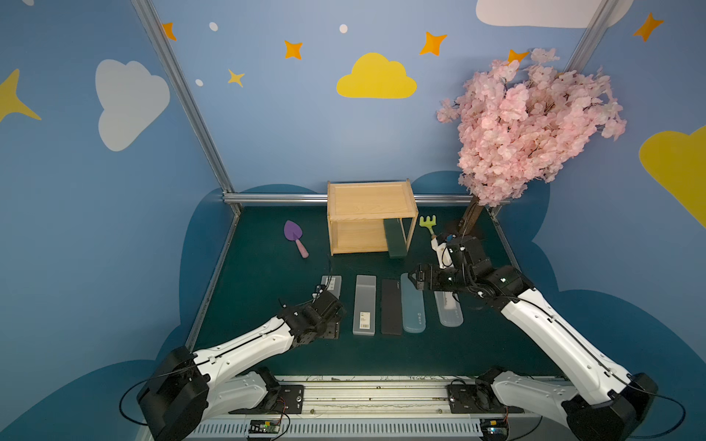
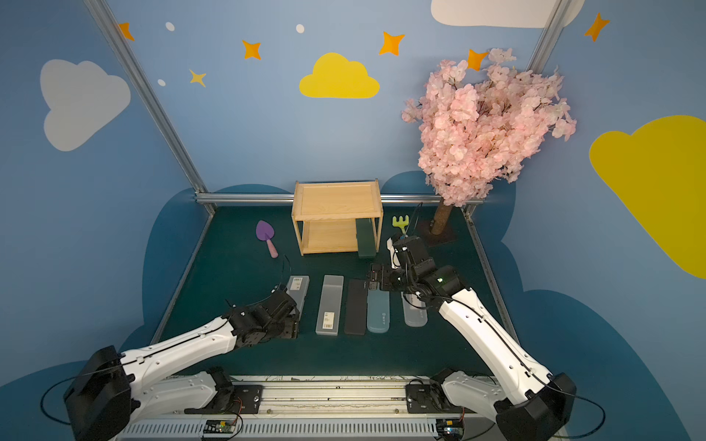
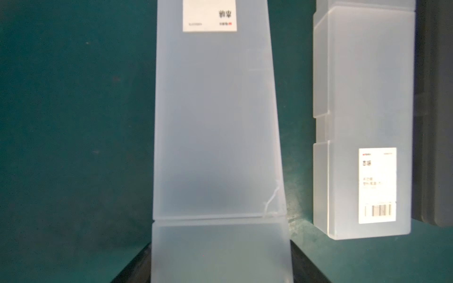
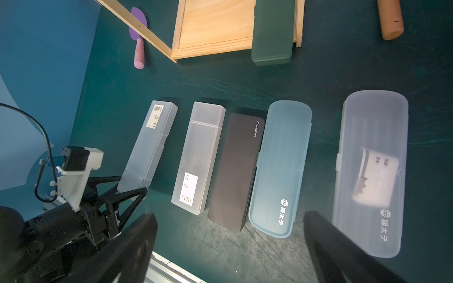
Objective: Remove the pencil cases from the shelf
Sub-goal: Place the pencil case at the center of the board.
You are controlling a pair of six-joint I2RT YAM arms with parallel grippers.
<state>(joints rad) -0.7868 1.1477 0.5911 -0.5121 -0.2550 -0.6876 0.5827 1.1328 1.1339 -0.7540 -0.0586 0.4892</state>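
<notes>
The light-wood shelf (image 1: 370,198) stands at the back; its top tray is bare. A dark green pencil case (image 1: 395,238) lies flat in the lower tier's right side, its front end sticking out. In front lie a frosted grey case (image 1: 365,305), a black one (image 1: 391,305), a teal one (image 1: 413,311) and a clear one (image 1: 450,311). My left gripper (image 3: 220,247) is shut on the near end of another frosted grey case (image 3: 215,122), leftmost in the row. My right gripper (image 1: 414,279) hovers open over the teal case's far end, holding nothing.
A purple toy trowel (image 1: 295,236) lies left of the shelf and a green toy rake (image 1: 428,223) right of it. A pink blossom tree (image 1: 527,126) stands in the back right corner, close behind my right arm. Blue walls and metal rails enclose the mat.
</notes>
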